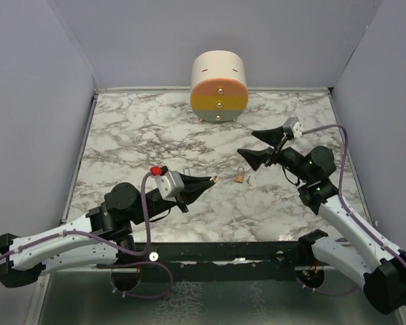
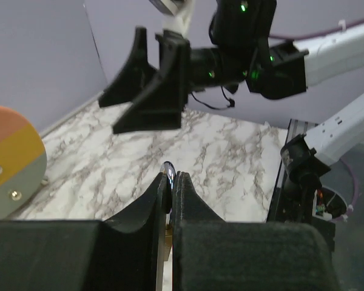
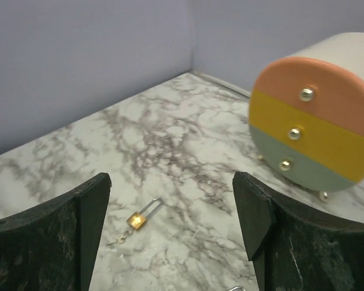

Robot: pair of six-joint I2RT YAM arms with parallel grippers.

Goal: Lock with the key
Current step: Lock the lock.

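A small brass padlock lies flat on the marble table, its shackle pointing away from my right wrist camera. In the right wrist view a thin metal bit sticks out of the base of the padlock. My left gripper hovers just left of the padlock. It is shut on another small brass padlock, whose shiny shackle peeks out at the fingertips. My right gripper hangs above and behind the padlock. Its jaws stand wide open around nothing.
A round drum with peach, yellow and grey bands and three studs stands at the back centre, also seen in the right wrist view. Grey walls close in the table on three sides. A black rail runs along the near edge.
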